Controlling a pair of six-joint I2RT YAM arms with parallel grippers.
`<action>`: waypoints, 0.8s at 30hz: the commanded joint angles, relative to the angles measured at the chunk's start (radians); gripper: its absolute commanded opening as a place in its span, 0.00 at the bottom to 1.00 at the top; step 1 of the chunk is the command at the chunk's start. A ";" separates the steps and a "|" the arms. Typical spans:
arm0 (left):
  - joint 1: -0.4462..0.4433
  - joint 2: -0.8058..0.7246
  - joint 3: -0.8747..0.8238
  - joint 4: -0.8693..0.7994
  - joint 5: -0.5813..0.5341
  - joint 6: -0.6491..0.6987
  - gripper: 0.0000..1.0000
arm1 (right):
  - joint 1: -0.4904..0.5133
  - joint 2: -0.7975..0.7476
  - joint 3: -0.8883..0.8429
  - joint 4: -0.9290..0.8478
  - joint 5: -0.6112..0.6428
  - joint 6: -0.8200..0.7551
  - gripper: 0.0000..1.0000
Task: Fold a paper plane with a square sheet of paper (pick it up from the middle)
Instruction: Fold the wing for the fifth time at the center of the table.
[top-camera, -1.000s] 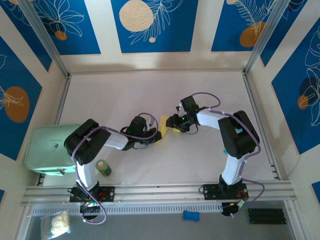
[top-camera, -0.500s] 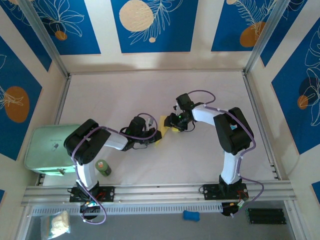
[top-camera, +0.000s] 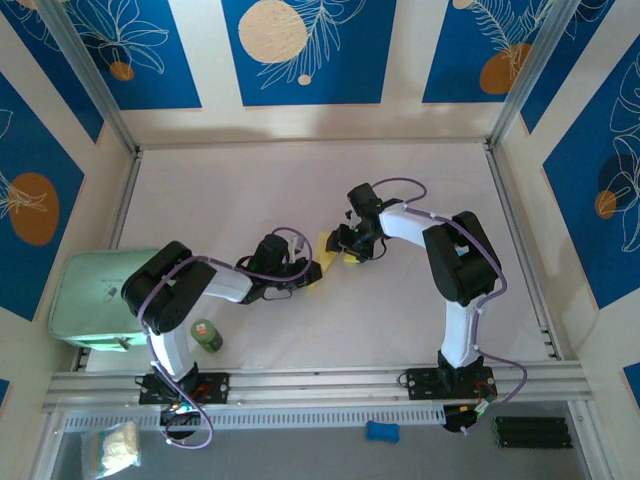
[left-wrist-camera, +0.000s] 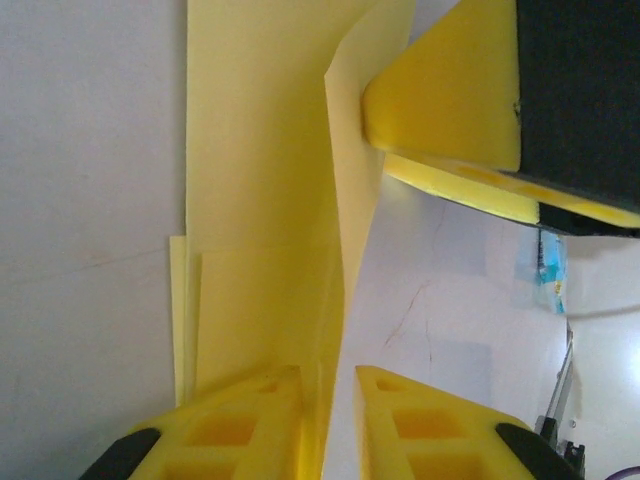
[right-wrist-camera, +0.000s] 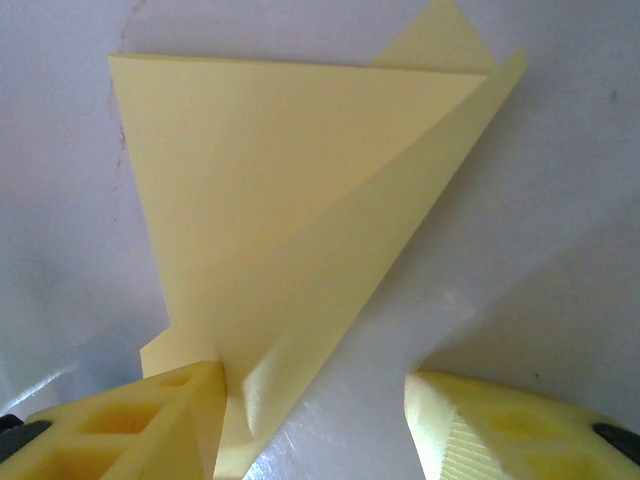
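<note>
Your right gripper (right-wrist-camera: 315, 385) has edged left along the folded pale-yellow paper sheet (right-wrist-camera: 280, 200), jaws wide apart; left gripper (left-wrist-camera: 330, 385) barely parted.

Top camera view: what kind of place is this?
Likely a robot test booth: a plain white table walled by blue leaf-patterned panels, with two black-and-white robot arms bolted to a metal rail at its edge.

A mint-green case (top-camera: 100, 298) stands on the white table (top-camera: 250, 190), well to the left of the left gripper (top-camera: 312, 270). A small green bottle (top-camera: 206, 335) stands between the two, nearer the case. Well below the right gripper (top-camera: 345, 246), past the rail, lie a blue object (top-camera: 381, 431) and a black block (top-camera: 532, 431), with a clear bag (top-camera: 112, 448) far to their left; a blue-green packet (left-wrist-camera: 550, 270) lies ahead-right of the left gripper.
</note>
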 joint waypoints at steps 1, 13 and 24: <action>0.012 -0.033 -0.014 -0.021 -0.010 0.019 0.21 | 0.027 0.099 -0.014 0.003 0.057 0.010 0.54; 0.012 -0.093 -0.014 -0.099 -0.055 0.079 0.28 | 0.030 0.134 0.021 -0.035 0.066 0.015 0.54; 0.001 -0.066 0.022 -0.151 -0.052 0.189 0.33 | 0.030 0.144 0.026 -0.040 0.062 0.018 0.54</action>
